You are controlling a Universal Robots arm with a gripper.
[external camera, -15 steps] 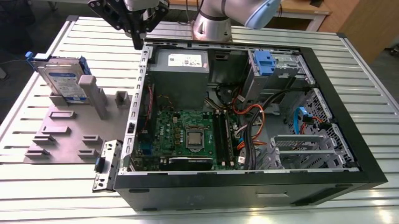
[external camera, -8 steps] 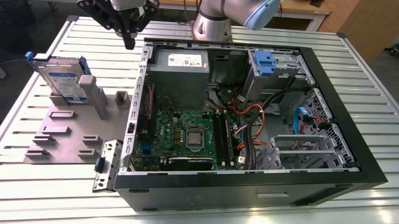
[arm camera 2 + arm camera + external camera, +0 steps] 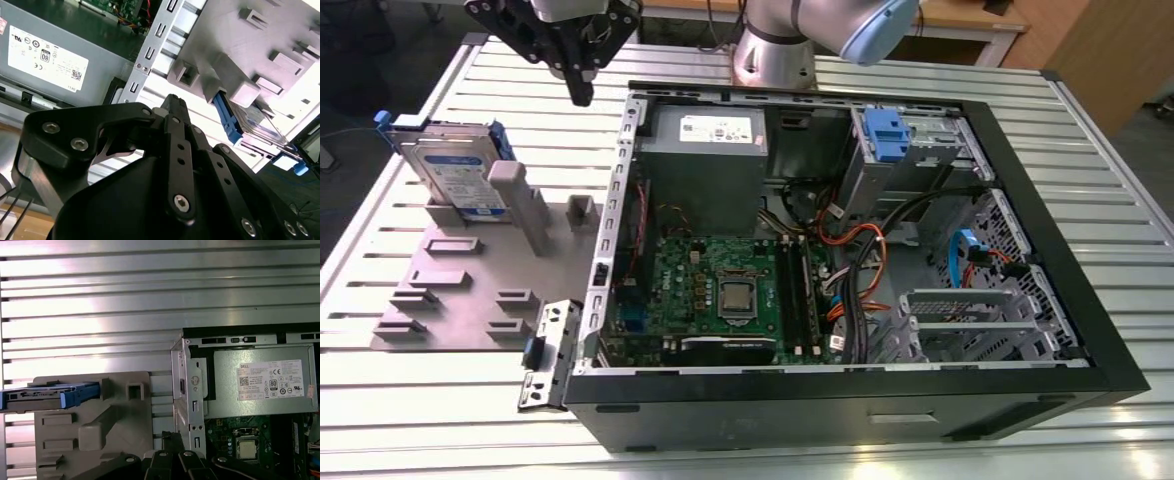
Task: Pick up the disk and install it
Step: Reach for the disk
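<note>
my fingers (image 3: 580, 92) clenched, holding nothing | hovering over tabletop (image 3: 454, 420) beside computer case (image 3: 854, 410) | disk (image 3: 454, 175) upright in grey holder (image 3: 454, 290)

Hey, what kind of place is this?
Likely a robotics lab bench: an open computer case on a slotted metal table, a robot arm behind it, the disk standing in a grey fixture.

Silver disk (image 3: 448, 168) framed blue; grey slotted stand (image 3: 454, 290).
</note>
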